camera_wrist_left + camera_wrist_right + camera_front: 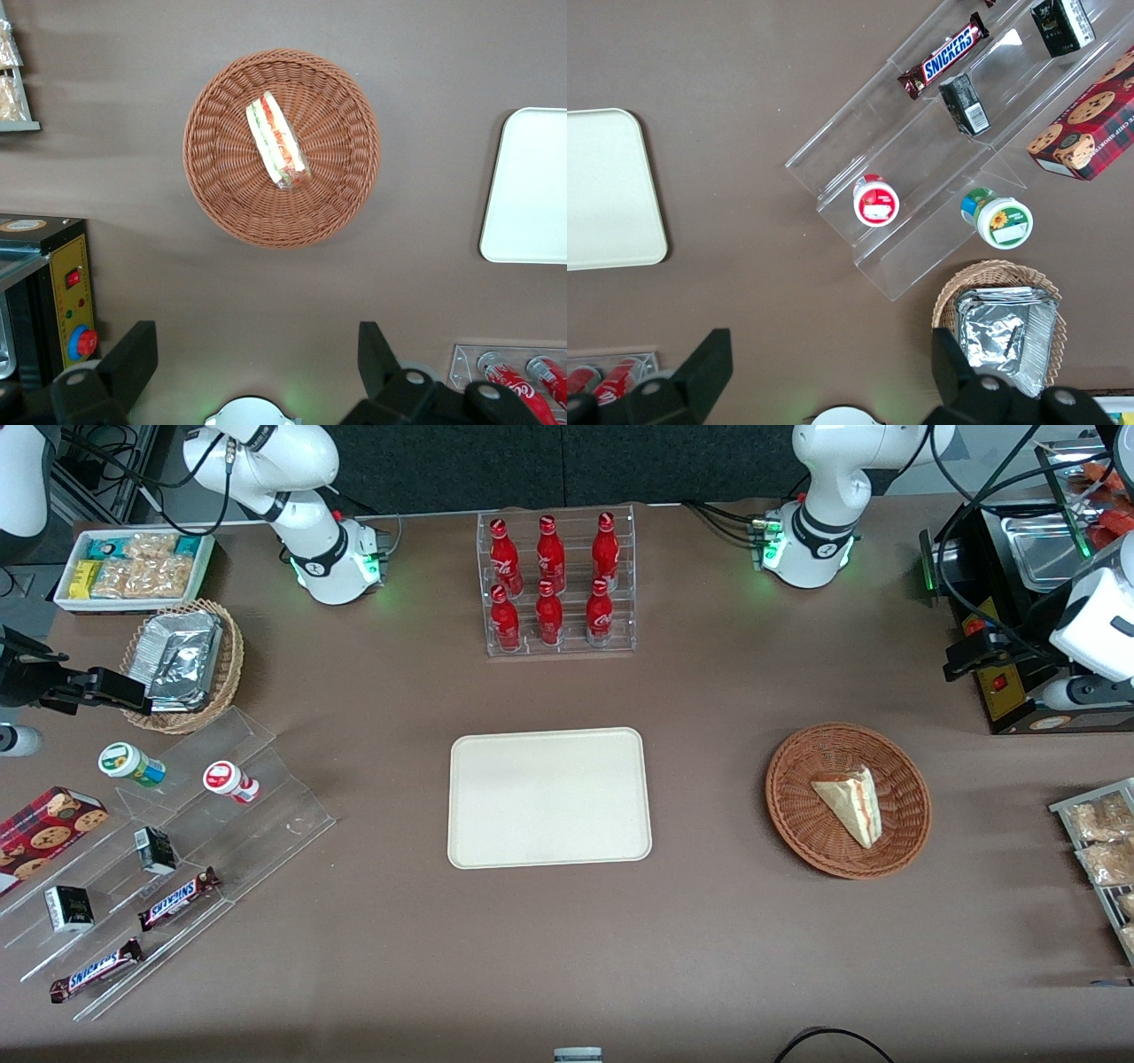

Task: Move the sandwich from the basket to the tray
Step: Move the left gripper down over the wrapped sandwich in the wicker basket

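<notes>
Nothing of the transfer is done yet, judging by how things lie. The tray (549,797) sits bare in the middle of the table, nearer to the front camera than the rack of red bottles (556,583). Toward the working arm's end, well apart from the tray, the basket (797,815) holds the sandwich (852,802), which stands on its edge, cut side up, on the weave near the basket's middle.

The gripper (255,376) hovers high above the table, beside the black appliance (53,292) and clear of the basket. Its fingers (133,359) are spread wide and hold nothing. The approach, the grasp, the carry and the release all remain.

The sandwich is a pale triangular wedge with its orange-red and light green filling showing along one cut edge. It looks soft, so I judge a light squeeze across the bread faces would suit it best.
</notes>
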Controlling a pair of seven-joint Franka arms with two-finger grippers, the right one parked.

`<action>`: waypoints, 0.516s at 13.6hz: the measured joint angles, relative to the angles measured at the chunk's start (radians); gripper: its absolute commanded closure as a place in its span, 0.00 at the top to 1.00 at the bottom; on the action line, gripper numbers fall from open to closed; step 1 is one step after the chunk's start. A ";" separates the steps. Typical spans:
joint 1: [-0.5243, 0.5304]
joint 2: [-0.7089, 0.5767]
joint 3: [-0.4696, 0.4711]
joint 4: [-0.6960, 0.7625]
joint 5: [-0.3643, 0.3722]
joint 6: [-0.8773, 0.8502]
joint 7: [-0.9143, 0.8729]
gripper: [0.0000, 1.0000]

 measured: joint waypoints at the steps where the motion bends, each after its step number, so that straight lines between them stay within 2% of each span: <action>1: -0.001 0.001 -0.002 0.000 0.000 -0.001 0.000 1.00; 5: -0.001 0.038 -0.004 -0.002 0.003 0.003 -0.035 1.00; 7: -0.002 0.101 -0.006 -0.010 0.021 0.059 -0.189 1.00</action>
